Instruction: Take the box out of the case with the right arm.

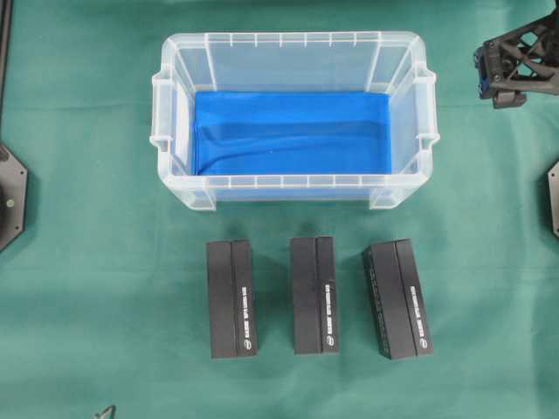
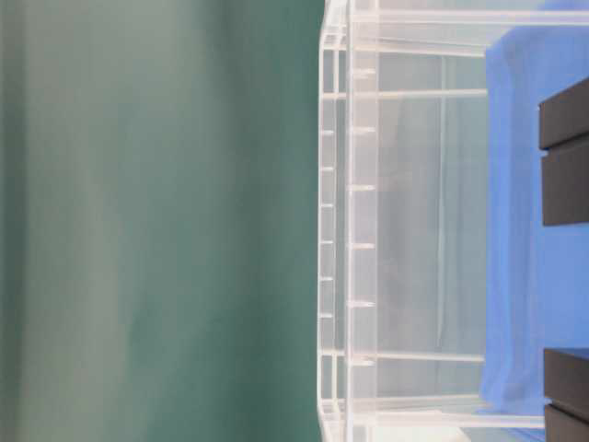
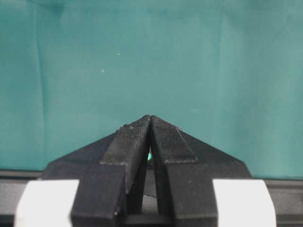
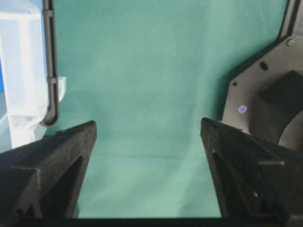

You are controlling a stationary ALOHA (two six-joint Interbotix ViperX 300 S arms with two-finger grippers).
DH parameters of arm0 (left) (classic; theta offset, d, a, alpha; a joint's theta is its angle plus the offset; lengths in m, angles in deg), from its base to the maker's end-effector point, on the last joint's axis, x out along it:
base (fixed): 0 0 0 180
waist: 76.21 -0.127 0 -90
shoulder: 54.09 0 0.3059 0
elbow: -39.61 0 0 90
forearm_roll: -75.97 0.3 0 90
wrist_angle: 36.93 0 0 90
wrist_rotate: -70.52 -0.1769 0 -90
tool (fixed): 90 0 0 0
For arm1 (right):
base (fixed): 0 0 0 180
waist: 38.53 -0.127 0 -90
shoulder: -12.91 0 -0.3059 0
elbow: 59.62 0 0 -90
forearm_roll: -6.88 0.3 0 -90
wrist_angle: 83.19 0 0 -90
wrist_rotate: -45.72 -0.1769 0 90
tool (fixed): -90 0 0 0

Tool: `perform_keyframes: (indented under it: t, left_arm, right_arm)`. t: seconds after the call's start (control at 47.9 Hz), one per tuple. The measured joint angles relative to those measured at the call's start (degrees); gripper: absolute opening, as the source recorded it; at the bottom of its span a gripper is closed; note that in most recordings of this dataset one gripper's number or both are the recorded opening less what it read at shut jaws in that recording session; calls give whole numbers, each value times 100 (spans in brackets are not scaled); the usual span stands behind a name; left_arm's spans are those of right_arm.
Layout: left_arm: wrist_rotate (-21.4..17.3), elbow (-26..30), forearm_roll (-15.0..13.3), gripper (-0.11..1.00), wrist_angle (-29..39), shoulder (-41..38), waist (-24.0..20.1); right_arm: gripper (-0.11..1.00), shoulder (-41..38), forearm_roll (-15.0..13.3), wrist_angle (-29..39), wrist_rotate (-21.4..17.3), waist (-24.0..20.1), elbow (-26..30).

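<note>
The clear case (image 1: 293,183) with its blue lining stands at the back centre of the green cloth, and only the lining shows inside it. Three black boxes lie in a row in front of it: left (image 1: 231,298), middle (image 1: 314,294), right (image 1: 398,298). My right gripper (image 1: 511,74) hovers beyond the case's right end. In the right wrist view it (image 4: 147,124) is open over bare cloth, with the case's corner (image 4: 19,71) at the left. The left gripper (image 3: 150,118) is shut with nothing between its fingers, and faces plain cloth.
The arm bases sit at the table's left edge (image 1: 10,196) and right edge (image 1: 553,196); the right one (image 4: 265,94) is close beside my right gripper. In the table-level view the case wall (image 2: 354,221) fills the right half, with black box ends (image 2: 563,166) at its edge.
</note>
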Motion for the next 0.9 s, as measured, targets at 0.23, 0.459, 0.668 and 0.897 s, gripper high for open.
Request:
perform_keyframes:
  t: [0.23,0.459,0.668,0.897]
  left_arm:
    - [0,-9,9,0,0,0,0]
    - [0,0,0,0,0,0,0]
    - [0,-9,0,0,9,0,0]
    - [0,0,9,0,9,0,0]
  right_arm:
    - [85,0,0,0,0,0,0]
    - [85,0,0,9,-9,0,0]
    - [85,0,0,0,-9,9,0]
    - [85,0,0,9,-44,9,0]
